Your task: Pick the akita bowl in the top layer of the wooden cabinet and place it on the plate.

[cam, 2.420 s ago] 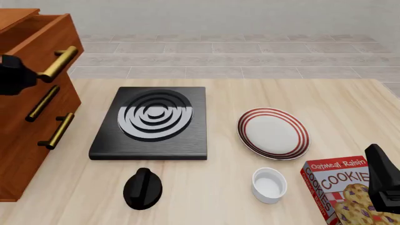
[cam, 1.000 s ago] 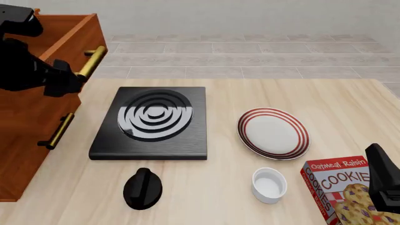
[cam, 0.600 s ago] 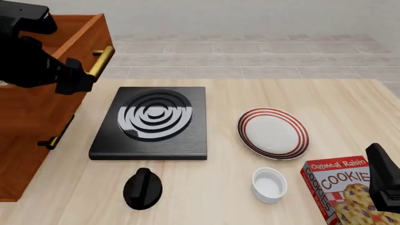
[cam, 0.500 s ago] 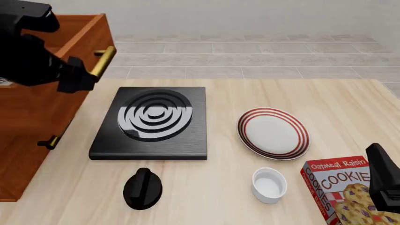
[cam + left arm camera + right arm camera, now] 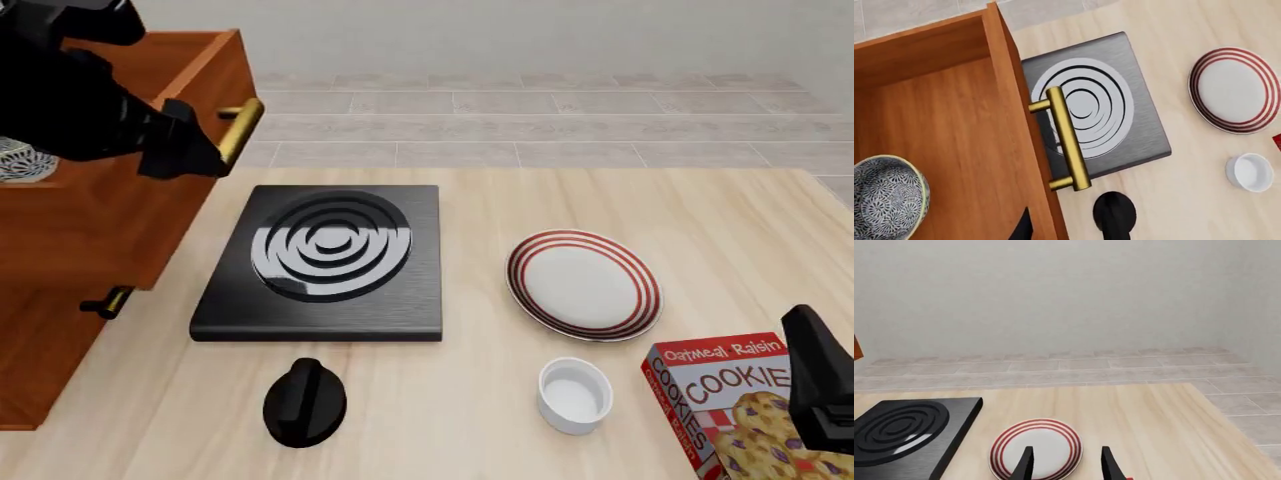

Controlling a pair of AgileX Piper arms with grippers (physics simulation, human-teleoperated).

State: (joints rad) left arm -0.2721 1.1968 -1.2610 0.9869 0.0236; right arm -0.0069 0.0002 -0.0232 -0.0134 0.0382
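I see top layer (image 5: 120,215) pulled open, akita bowl (image 5: 884,197) upright inside; plate (image 5: 583,284) bare on table.

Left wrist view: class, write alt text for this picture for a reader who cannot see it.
An open reddish-brown wooden drawer holds a blue-patterned akita bowl in one corner, seen from above. Past the drawer's brass handle lie a black stove with white rings, a black knob, a red-ringed plate and a small white cup on a pale wooden table.

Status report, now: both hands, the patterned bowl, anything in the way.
Left hand at the brass drawer handle, grip unclear. Right hand open, idle. Blue-patterned bowl in the open top wooden drawer. Red-ringed white plate bare.
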